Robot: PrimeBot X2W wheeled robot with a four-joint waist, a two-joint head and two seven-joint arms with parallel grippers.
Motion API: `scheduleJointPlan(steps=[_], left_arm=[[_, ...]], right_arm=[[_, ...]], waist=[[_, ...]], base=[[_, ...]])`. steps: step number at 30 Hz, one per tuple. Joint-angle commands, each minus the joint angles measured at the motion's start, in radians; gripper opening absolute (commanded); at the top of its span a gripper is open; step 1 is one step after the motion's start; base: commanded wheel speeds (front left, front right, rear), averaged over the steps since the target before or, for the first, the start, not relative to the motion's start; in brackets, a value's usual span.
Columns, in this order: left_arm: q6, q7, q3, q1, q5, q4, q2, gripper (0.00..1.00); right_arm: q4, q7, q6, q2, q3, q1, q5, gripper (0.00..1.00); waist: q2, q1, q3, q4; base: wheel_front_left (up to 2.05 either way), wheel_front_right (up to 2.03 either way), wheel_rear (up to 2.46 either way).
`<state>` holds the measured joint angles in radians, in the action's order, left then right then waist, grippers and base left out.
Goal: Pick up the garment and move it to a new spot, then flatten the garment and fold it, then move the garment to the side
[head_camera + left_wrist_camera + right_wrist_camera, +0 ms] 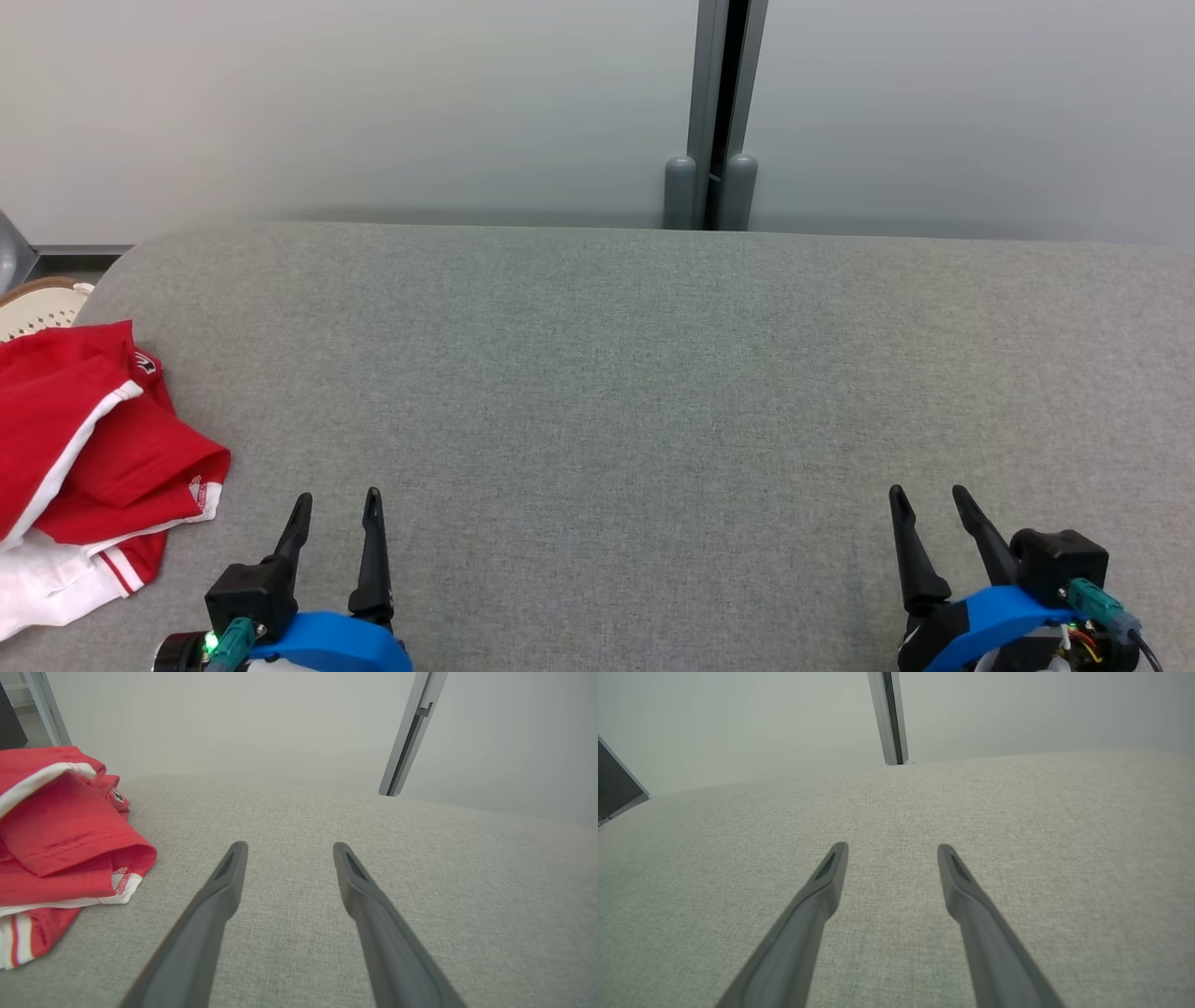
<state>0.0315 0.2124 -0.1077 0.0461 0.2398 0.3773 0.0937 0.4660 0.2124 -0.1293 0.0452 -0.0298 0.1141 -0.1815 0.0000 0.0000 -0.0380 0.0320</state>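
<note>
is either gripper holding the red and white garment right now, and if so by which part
Nothing is held. The left gripper and right gripper are both open over the grey fabric surface; the crumpled red and white garment lies untouched beside the left one.

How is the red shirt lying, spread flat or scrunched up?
Scrunched up. The garment lies in rumpled, overlapping layers at the gray surface's left edge, not spread flat.

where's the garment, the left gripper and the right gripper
garment (140, 457), head view, red fabric right of the white stripe
left gripper (338, 497), head view, midway between its fingertips
right gripper (927, 492), head view, midway between its fingertips
</note>
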Motion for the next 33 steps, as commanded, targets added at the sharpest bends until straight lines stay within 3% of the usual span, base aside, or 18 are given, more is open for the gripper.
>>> scheduleJointPlan(steps=[1, 20, 26, 33], left_arm=[[-0.005, 0.007, 0.0, 0.001, -0.018, -0.003, 0.003, 1.0], [-0.006, 0.044, 0.049, -0.009, -0.147, -0.002, -0.029, 1.0], [-0.011, 0.054, 0.057, 0.001, -0.18, 0.013, -0.037, 1.0], [-0.021, 0.054, 0.097, -0.004, -0.161, 0.031, -0.042, 1.0]], right_arm=[[-0.001, 0.007, -0.002, 0.007, 0.0, -0.003, 0.017, 1.0], [0.019, 0.044, -0.001, 0.007, -0.008, -0.013, 0.12, 1.0], [0.042, 0.054, -0.002, 0.007, 0.005, -0.01, 0.155, 1.0], [0.077, 0.055, -0.002, 0.006, 0.062, 0.019, 0.09, 1.0]], waist=[[0.0, 0.0, 0.001, 0.0], [0.0, 0.0, -0.023, 0.039], [0.0, 0.0, -0.058, 0.129], [0.0, 0.0, -0.085, 0.293]], base=[[0.0, 0.0, 0.0], [0.0, 0.0, 0.0], [0.0, 0.0, 0.0], [0.0, 0.0, 0.0]])
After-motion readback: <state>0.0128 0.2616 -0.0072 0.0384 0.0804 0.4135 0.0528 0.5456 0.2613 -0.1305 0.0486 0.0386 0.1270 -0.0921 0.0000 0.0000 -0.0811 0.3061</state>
